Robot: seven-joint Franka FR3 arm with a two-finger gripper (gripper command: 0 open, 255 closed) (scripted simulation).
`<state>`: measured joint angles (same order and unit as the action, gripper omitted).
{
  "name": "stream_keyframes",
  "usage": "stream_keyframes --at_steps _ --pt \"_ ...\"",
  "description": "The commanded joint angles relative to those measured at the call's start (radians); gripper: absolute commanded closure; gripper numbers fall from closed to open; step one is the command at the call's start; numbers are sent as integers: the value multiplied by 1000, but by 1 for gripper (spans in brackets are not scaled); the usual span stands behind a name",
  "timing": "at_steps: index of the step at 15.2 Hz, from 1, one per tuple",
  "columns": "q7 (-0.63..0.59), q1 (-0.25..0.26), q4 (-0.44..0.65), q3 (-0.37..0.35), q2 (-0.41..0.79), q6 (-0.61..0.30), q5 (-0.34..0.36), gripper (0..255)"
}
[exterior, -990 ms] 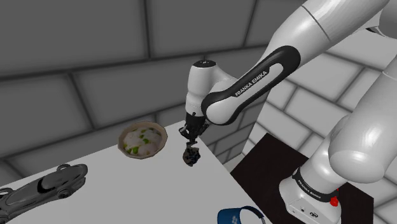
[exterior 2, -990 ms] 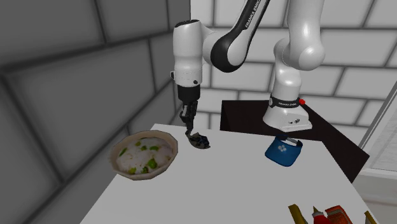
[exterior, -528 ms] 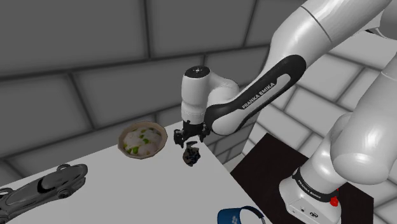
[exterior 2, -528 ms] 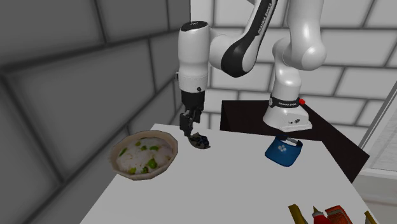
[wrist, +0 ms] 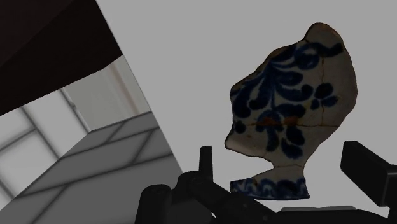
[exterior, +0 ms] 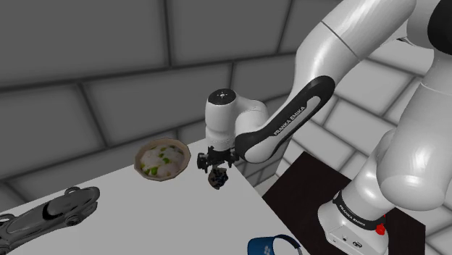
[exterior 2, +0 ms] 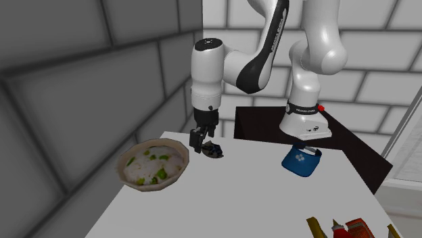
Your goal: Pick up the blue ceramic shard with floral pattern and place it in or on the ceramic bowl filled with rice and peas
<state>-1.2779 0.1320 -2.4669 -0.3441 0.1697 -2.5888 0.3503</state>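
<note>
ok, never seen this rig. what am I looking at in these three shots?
A simulated white robot arm bolted to a dark stand. One camera looks over its shoulder, another faces it across the table, and the third rides on the hand. On the table are a bowl of rice and peas, a blue-patterned white shard, a blue cap and a dark toy car. The black gripper hangs right over the shard, fingers apart with the shard between them. Nothing is held.

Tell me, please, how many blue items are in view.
2: the floral shard beneath the tool, beside the rice bowl; the blue visor by the stand. More may lie off-frame.
</note>
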Motion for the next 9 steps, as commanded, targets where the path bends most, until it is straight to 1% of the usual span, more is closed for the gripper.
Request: stream_keyframes --at_steps 1,6,7,9 --pt "-7 2 2 2 7 -5 7 0" --pt "-7 2 1 2 7 -5 7 0" --pt "-7 2 1 2 7 -5 7 255" --pt "-7 2 2 2 7 -5 7 255"
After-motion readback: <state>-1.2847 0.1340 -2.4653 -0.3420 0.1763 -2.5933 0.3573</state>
